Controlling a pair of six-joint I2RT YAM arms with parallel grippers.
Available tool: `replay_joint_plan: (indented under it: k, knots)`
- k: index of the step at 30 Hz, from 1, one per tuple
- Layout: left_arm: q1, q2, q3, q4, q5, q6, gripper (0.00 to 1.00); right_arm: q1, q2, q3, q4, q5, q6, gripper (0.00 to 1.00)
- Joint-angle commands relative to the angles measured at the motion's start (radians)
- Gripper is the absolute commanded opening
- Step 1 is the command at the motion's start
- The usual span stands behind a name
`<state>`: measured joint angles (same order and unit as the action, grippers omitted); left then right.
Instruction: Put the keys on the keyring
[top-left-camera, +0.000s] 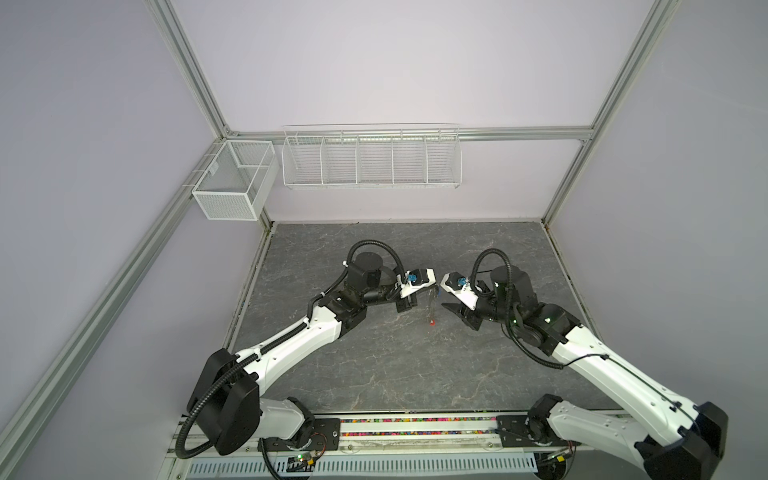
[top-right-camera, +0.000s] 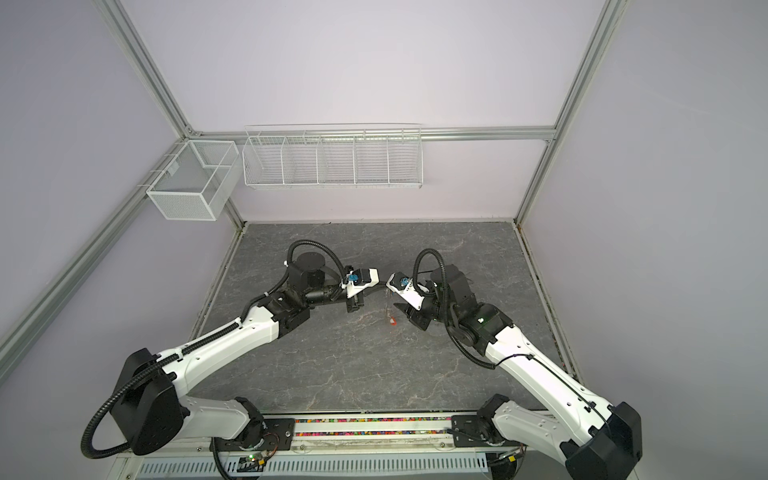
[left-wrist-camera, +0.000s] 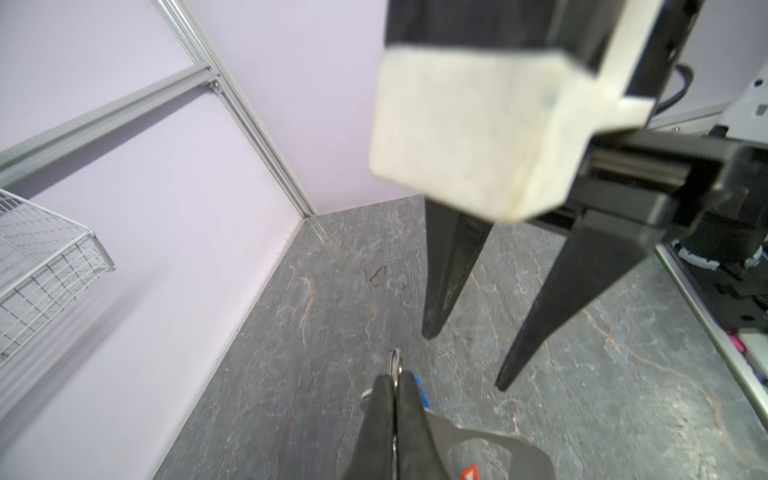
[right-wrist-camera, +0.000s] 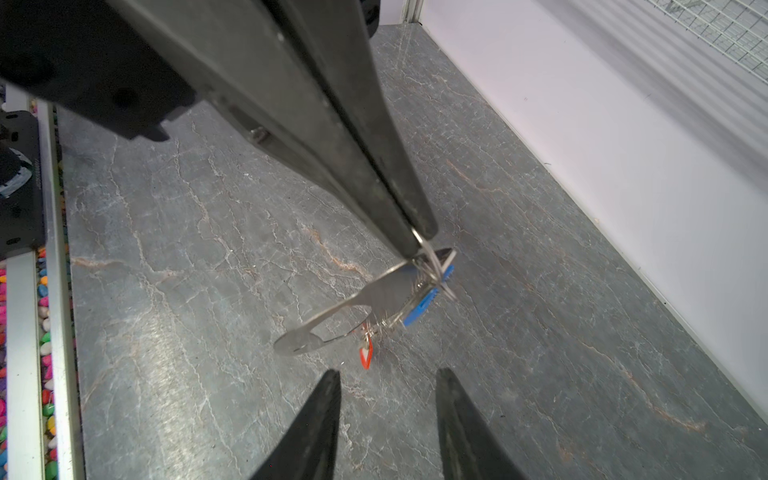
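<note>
My left gripper (top-left-camera: 435, 286) (left-wrist-camera: 395, 376) is shut on a small metal ring of the keyring (right-wrist-camera: 374, 299), which hangs from it above the table. The keyring is a flat grey crescent with an oblong cutout (left-wrist-camera: 478, 440). Both keys hang among the rings on its edge, one with a blue tag (right-wrist-camera: 419, 309) and one with a red-orange tag (right-wrist-camera: 365, 357) (top-left-camera: 432, 322). My right gripper (right-wrist-camera: 386, 378) (top-left-camera: 444, 297) stands open just short of the red tag, touching nothing. In the left wrist view its two fingers (left-wrist-camera: 432, 324) point down beside the keyring.
The grey marble-patterned table (top-left-camera: 374, 365) lies under both arms. A white mesh box (top-left-camera: 232, 185) hangs on the left wall and a long white wire rack (top-left-camera: 372, 158) on the back wall. A rail with coloured beads (top-left-camera: 415, 432) runs along the front edge.
</note>
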<state>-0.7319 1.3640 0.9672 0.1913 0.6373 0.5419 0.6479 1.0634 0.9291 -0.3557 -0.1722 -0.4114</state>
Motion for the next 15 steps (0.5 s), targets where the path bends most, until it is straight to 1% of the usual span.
replay_joint_plan:
  k: [1,7,15]
  knots:
    - [0.01,-0.004,-0.024,0.176,0.093,-0.126,0.0,-0.003,0.023,0.013,0.045,-0.004,-0.004,0.4]
    - [0.022,0.005,-0.049,0.277,0.119,-0.207,0.0,-0.007,0.019,0.028,0.083,0.052,-0.003,0.39]
    - [0.029,0.019,-0.063,0.387,0.142,-0.289,0.0,-0.009,0.02,0.055,0.134,-0.018,-0.001,0.4]
